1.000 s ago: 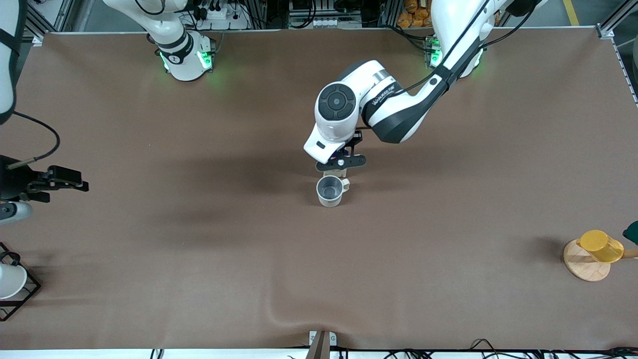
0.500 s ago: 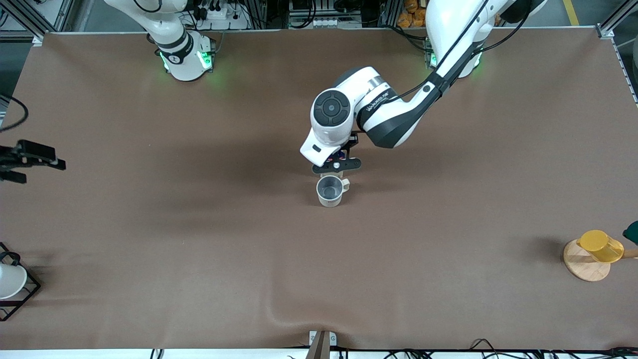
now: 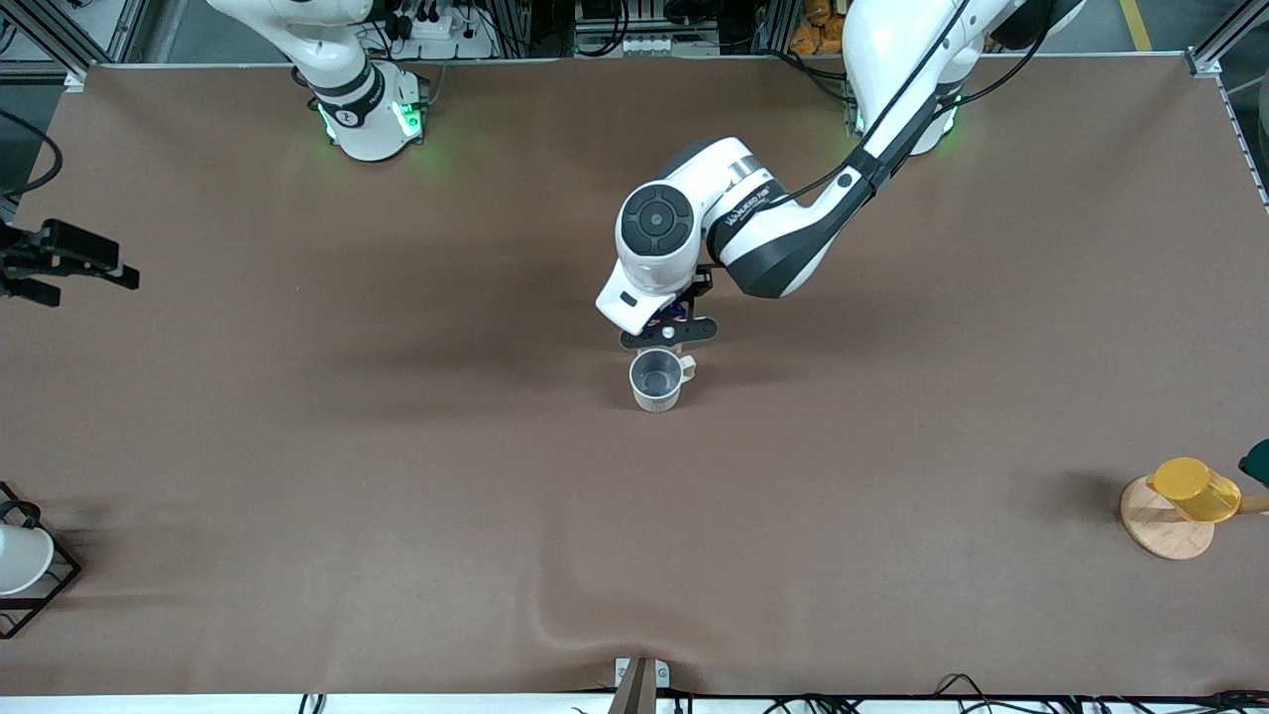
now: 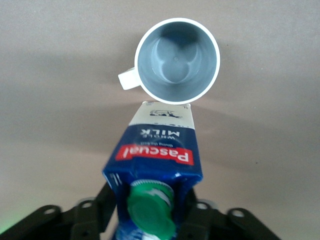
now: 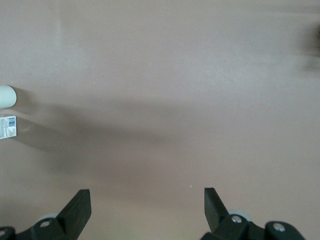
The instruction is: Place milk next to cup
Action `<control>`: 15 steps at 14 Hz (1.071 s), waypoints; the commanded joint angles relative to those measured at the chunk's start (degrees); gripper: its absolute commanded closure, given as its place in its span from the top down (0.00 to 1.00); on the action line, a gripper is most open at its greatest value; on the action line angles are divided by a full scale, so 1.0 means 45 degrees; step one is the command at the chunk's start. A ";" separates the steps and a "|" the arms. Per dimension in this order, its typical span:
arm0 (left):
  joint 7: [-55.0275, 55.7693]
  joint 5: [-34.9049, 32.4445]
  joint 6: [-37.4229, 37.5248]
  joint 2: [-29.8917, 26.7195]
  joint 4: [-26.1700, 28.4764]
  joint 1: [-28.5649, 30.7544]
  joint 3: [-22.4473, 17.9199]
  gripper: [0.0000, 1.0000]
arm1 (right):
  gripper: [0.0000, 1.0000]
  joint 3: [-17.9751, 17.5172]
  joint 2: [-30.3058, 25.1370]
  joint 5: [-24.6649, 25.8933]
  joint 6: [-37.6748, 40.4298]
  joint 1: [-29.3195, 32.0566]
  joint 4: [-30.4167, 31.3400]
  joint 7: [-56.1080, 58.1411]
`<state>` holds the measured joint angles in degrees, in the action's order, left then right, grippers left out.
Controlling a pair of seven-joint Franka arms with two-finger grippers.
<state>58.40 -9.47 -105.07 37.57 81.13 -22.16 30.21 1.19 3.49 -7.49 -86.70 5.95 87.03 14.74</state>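
Observation:
The milk (image 4: 159,150) is a dark-blue carton with a green cap (image 4: 150,210) and a red label. It stands on the table right beside the cup (image 4: 177,60), its base almost touching the rim. The cup (image 3: 655,380) is an off-white mug with a grey inside, at the table's middle. My left gripper (image 3: 669,334) is over the milk and hides most of it in the front view. Its black fingers (image 4: 106,200) are opening on both sides of the carton's top. My right gripper (image 3: 109,268) is open and empty in the air at the right arm's end of the table, and the right wrist view (image 5: 145,210) shows only bare table between its fingers.
A yellow cup on a round wooden base (image 3: 1170,526) stands at the left arm's end, near the front camera. A white cup in a black wire frame (image 3: 40,585) stands at the right arm's end. The brown table cover has a wrinkle (image 3: 555,627) near the front edge.
My right gripper has moved away from the front camera along the table's end. My left arm has shifted slightly with the milk in it. The cup has not moved.

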 commanded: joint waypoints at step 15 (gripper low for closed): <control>-0.4322 0.0228 0.2686 -0.5302 -0.0333 0.5544 -0.0033 1.00 | 1.00 -0.0088 -0.0991 0.0570 -0.0518 -0.0697 0.0835 -0.2182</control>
<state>41.71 -9.38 -93.32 15.28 77.99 -1.14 29.53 1.00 -2.44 -5.59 -89.69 2.67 93.59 5.82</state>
